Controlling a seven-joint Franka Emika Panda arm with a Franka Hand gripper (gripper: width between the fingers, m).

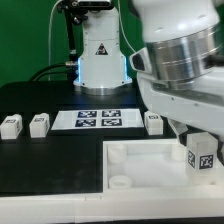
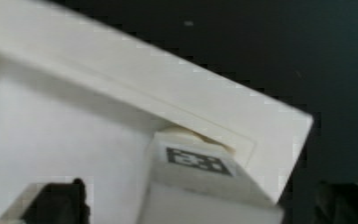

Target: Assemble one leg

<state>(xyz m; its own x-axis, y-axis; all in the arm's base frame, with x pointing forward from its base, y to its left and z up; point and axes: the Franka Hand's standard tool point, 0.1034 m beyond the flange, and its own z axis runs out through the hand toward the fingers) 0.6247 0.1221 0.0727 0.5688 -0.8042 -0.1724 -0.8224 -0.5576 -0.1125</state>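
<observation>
A leg (image 1: 203, 155), a small white block with a black-and-white tag, stands upright at the corner of the large white panel (image 1: 140, 165) on the exterior view's right. My gripper (image 1: 196, 138) hangs right over it, mostly hidden by the arm's bulk. In the wrist view the leg (image 2: 202, 160) sits at a round socket near the panel's (image 2: 69, 120) edge. It lies between my two dark fingertips (image 2: 60, 200). The gripper (image 2: 197, 203) is open, with a visible gap between one finger and the leg.
The marker board (image 1: 100, 119) lies in front of the robot base. Two loose legs (image 1: 11, 124) (image 1: 39, 124) lie at the exterior view's left, and another (image 1: 154, 122) lies beside the marker board. The table is black.
</observation>
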